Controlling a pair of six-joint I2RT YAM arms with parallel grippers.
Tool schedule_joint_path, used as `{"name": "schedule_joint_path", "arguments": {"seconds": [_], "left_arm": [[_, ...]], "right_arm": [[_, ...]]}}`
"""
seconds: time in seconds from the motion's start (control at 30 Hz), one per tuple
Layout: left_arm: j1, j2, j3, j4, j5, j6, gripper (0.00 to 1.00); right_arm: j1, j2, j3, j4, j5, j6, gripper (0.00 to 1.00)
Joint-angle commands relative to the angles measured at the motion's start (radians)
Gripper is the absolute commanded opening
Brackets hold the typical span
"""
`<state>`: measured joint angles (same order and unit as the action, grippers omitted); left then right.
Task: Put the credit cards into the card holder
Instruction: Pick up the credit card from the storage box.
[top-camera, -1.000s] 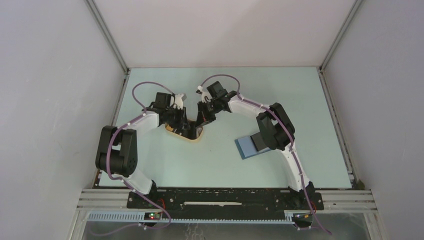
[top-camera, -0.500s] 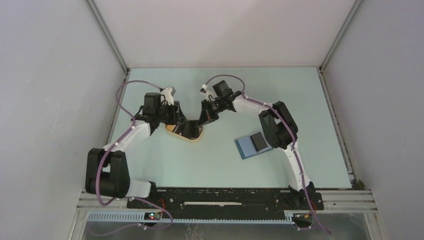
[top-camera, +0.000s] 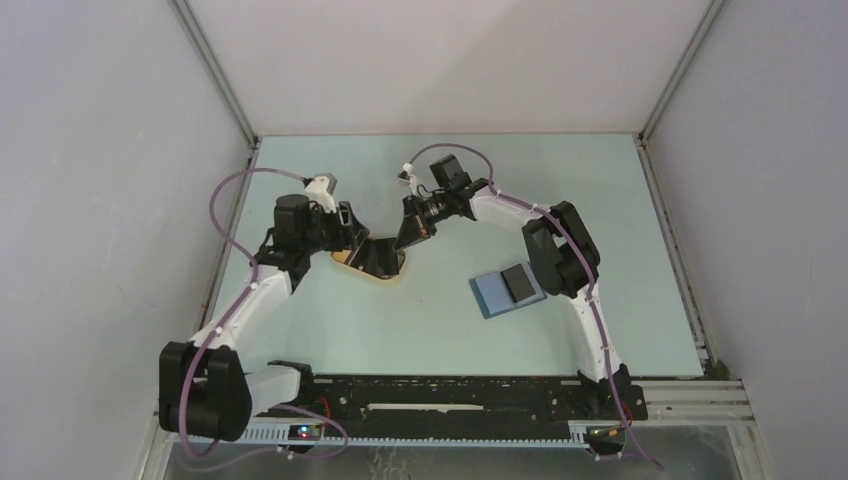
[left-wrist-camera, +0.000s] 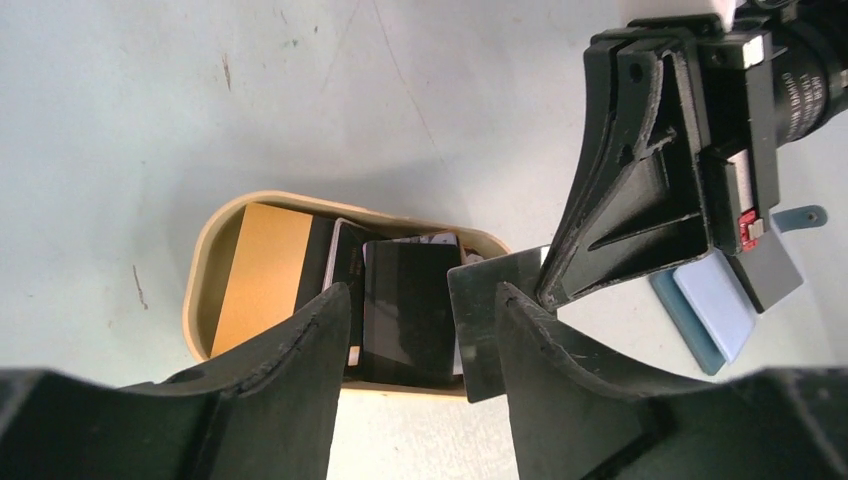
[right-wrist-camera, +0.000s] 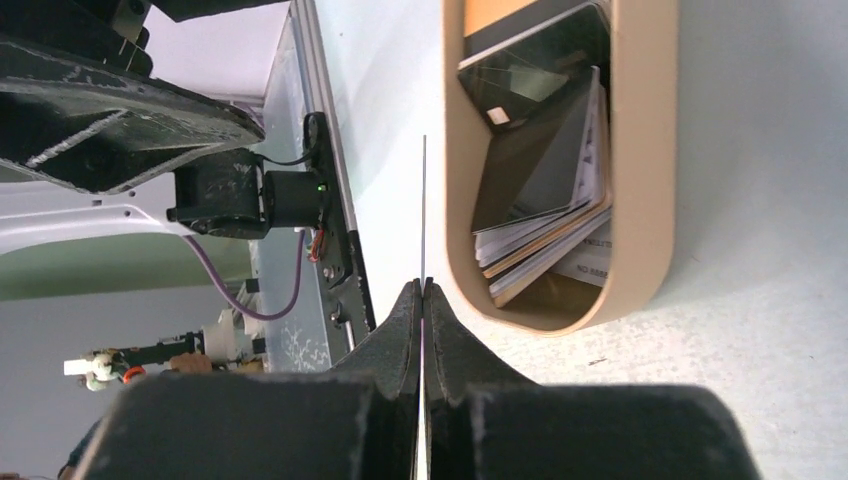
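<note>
A: Left wrist camera. State of the left tool (left-wrist-camera: 422, 300)?
B: Jaws wide apart, low in frame, hanging over the right half of the tan oval tray (left-wrist-camera: 200, 290) on the pale counter (left-wrist-camera: 150, 100).
A: Tray contents?
B: An orange card (left-wrist-camera: 265, 270) at the left end, a glossy black card (left-wrist-camera: 410, 300) beside it, pale cards (left-wrist-camera: 440, 240) peeking out behind. Count unclear.
A: And the right tool (left-wrist-camera: 547, 287)?
B: Enters from upper right, tips closed on the top corner of a dark grey card (left-wrist-camera: 485, 320). That card overlaps the tray's right end, and its lower edge is hidden by a left finger.
A: And the card holder (left-wrist-camera: 712, 312)?
B: Far right, lying open, pale blue inside, a grey card (left-wrist-camera: 768, 275) on it.
</note>
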<state>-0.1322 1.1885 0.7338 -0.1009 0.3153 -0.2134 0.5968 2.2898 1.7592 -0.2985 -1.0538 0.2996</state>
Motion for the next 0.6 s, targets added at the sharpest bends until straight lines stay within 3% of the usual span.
{"name": "schedule_joint_path", "arguments": {"seconds": [0.0, 0.17, 0.33, 0.57], "left_arm": [[0.006, -0.11, -0.042, 0.087, -0.031, -0.04, 0.63], [0.006, -0.102, -0.049, 0.096, -0.017, -0.066, 0.67], [0.006, -0.074, -0.056, 0.155, 0.057, -0.128, 0.63], [0.007, -0.18, -0.153, 0.337, 0.216, -0.284, 0.64]], "right_arm": [[0.001, -0.084, 0.034, 0.015, -0.048, -0.048, 0.0], [0.006, -0.049, 0.045, 0.031, -0.039, 0.004, 0.0], [-0.017, -0.059, 0.044, 0.064, -0.117, 0.036, 0.0], [-0.037, -0.175, 0.031, -0.179, -0.201, -0.251, 0.0]]}}
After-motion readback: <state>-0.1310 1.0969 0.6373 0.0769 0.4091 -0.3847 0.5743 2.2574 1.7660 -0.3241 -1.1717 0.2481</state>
